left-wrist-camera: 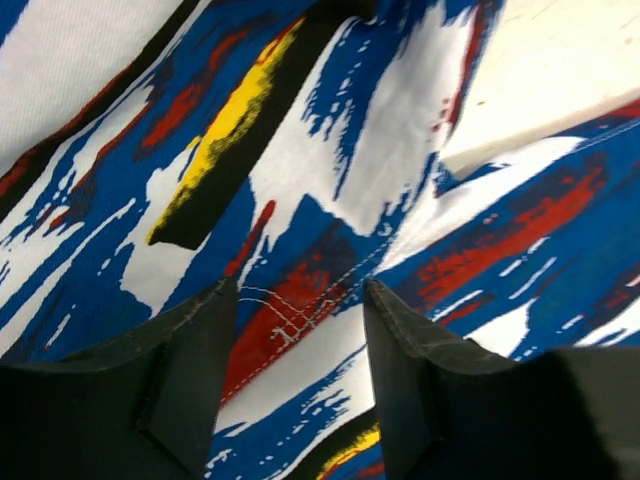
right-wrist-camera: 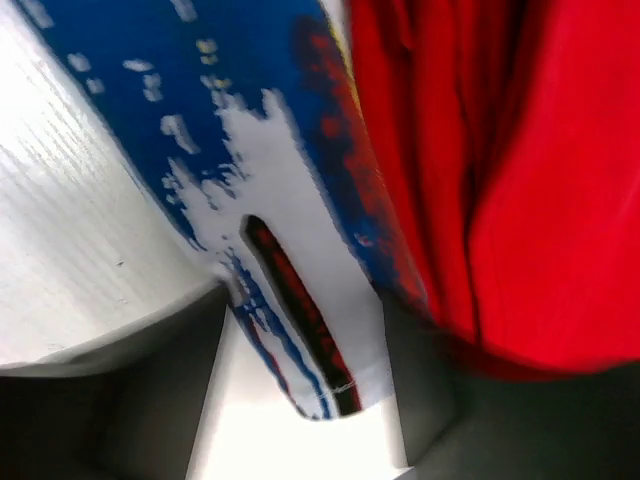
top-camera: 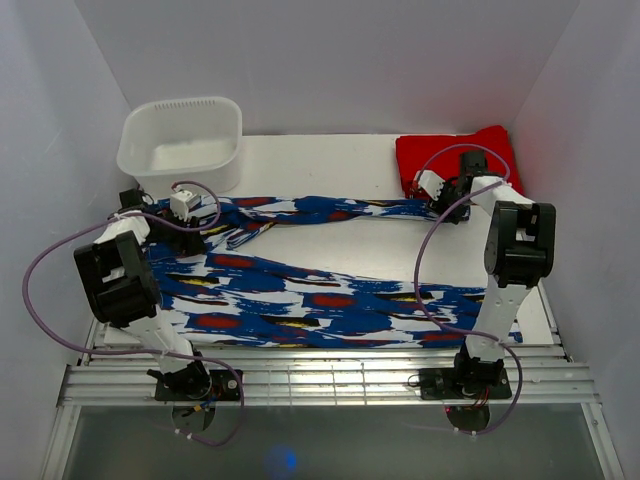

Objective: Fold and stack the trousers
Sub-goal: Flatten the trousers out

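Trousers (top-camera: 300, 295) in a busy blue, white and red print lie spread across a white worktop (top-camera: 345, 235), between two robot arms. One leg runs left to right along the near part of the worktop, close to the arm bases. The other leg, narrower and bunched, stretches across farther back, and the two meet at the left.

Left gripper (top-camera: 185, 207) sits low over that left end. The wrist view shows its fingers (left-wrist-camera: 185, 370) parted, with printed cloth and a stitched seam lying flat in the gap, nothing pinched. Right gripper (top-camera: 437, 190) sits low over the far leg's right end. Its fingers (right-wrist-camera: 150, 380) are likewise apart, with the leg's hem lying between them, not clamped.

Right against that hem, a plain red folded garment (top-camera: 480, 150) rests in the far right corner. A white plastic tub (top-camera: 178, 160) stands in the far left corner, behind the left gripper.
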You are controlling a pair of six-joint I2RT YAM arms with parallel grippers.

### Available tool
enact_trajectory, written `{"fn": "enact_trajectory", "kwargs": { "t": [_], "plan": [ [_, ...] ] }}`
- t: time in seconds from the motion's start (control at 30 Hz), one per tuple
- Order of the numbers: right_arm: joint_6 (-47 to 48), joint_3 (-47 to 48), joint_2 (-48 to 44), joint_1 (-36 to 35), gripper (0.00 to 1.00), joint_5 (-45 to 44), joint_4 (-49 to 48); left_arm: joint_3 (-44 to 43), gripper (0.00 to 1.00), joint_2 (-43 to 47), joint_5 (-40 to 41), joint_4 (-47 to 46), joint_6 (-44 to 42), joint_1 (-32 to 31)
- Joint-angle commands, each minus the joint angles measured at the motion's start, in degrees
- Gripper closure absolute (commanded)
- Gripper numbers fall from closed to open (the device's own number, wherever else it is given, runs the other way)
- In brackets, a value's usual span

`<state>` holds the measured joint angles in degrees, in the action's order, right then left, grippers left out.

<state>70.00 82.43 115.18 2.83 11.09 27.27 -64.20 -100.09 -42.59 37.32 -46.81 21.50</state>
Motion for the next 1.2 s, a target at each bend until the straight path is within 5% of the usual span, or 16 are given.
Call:
{"fn": "enact_trajectory", "kwargs": {
  "t": [0.0, 0.13, 0.2, 0.3, 0.4, 0.47, 0.5, 0.6, 0.67, 0.87, 1.17],
  "plan": [
    [0.9, -0.5, 2.5, -0.9, 0.50, -4.0, -1.3, -0.2, 0.38, -0.1, 3.6, -3.3, 3.3, -0.6],
    [3.0, -7.0, -3.8, 0.0, 0.92, -5.7, -0.6, 2.1, 0.62, -1.3, 9.3, -2.6, -0.2, -0.6],
    [4.6, -10.0, -11.5, 1.2, 0.92, -3.9, 4.2, 5.2, 0.74, -0.8, 12.4, -2.2, -4.6, -0.6],
    [9.5, -5.5, -23.6, 8.4, 0.92, 5.8, 26.2, 15.0, 0.96, 7.5, 16.7, -1.7, -19.1, 0.8],
    [7.4, 6.0, -16.4, 14.7, 0.92, 11.0, 40.1, 13.9, 0.98, 14.2, 11.9, 3.5, -27.5, 5.2],
    [-1.2, 18.6, 2.4, 16.1, 0.92, 11.0, 47.5, 11.6, 0.98, 15.4, 8.4, 8.6, -32.9, 6.5],
    [-8.6, 23.5, 8.1, 16.7, 0.71, 10.4, 46.1, 11.2, 0.91, 16.2, 8.1, 9.5, -33.7, 6.6],
    [-12.2, 20.4, 5.4, 17.0, 0.44, 3.4, 37.0, 7.6, 0.56, 18.6, 1.1, 11.6, -31.4, 7.5],
    [-12.8, 19.0, 2.7, 17.0, 0.37, 1.1, 33.1, 4.8, 0.50, 18.1, -0.8, 10.4, -22.7, 7.5],
    [-18.6, 15.7, -3.9, 17.1, 0.38, 0.1, 26.2, -7.9, 0.38, 9.6, -0.9, 1.2, 2.5, 7.4],
    [-22.0, 8.2, -5.0, 16.6, 0.52, 7.7, 29.1, -16.8, 0.39, -7.4, 2.7, -5.7, 18.2, 7.2]
  ]
}}
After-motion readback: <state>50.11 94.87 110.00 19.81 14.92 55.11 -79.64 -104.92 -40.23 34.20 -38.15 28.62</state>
